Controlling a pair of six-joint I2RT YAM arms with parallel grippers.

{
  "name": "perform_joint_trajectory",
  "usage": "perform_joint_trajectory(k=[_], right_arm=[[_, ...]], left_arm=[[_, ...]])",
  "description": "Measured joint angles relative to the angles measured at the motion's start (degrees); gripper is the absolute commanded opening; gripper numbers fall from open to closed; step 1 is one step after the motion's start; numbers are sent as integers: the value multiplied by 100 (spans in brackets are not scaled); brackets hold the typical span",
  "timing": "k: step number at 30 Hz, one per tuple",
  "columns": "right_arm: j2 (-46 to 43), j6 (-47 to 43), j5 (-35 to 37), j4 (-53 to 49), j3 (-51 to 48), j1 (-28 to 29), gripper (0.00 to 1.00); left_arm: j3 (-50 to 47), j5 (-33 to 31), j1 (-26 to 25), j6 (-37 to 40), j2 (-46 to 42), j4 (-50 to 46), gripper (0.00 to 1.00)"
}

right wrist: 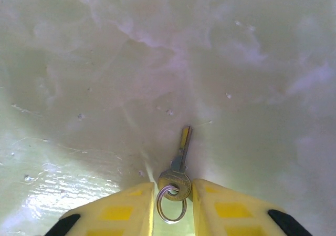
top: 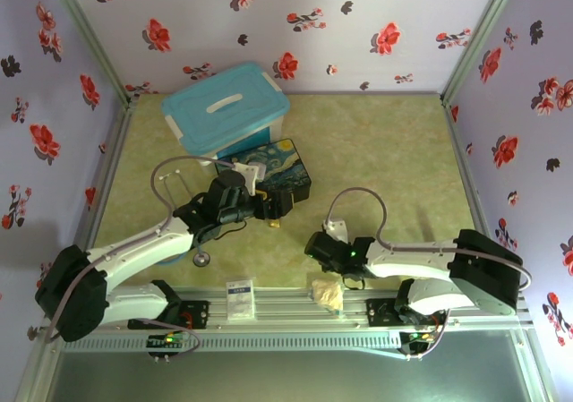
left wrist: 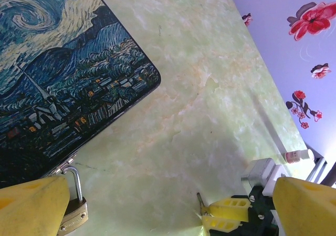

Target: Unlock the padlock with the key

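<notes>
Pinching the key [right wrist: 180, 157] by its head, right claw [right wrist: 174, 196] in right-wrist view; padlock [left wrist: 74, 215] beside spread left claw [left wrist: 173, 196] in left-wrist view.

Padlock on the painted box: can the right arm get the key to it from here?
Probably yes. The right gripper pinches the key by its head, and bare table lies between it and the padlock. A finger of the left gripper beside the padlock may crowd it.

Lavender walls [top: 358, 26] printed with red and dark flowers close in three sides. The counter [top: 385, 151] is pale green and marbled. Grey metal posts [top: 88, 37] stand in the back corners, and a ribbed rail [top: 277, 317] runs along the near edge.
</notes>
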Motion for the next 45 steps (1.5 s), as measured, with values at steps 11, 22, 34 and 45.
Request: perform_joint_trajectory(k=[11,22,34,45], right_arm=[[-94,-179,-125,59,-22,-151,0],[-1572,-1010,-645,-699,-4,-612,0],[-2227,-2577,-1875,-627,863,-638,0],[-2507,-3034,-2151,94,879,-638,0]], left_arm=[[68,-48,-15,-28,15,-44,99],[68,-70,-446,-483,256,437,96],[-343,-181,-750,-1663,7,1154,92],[-973,-824,-1346,-2896,2,2284,69]])
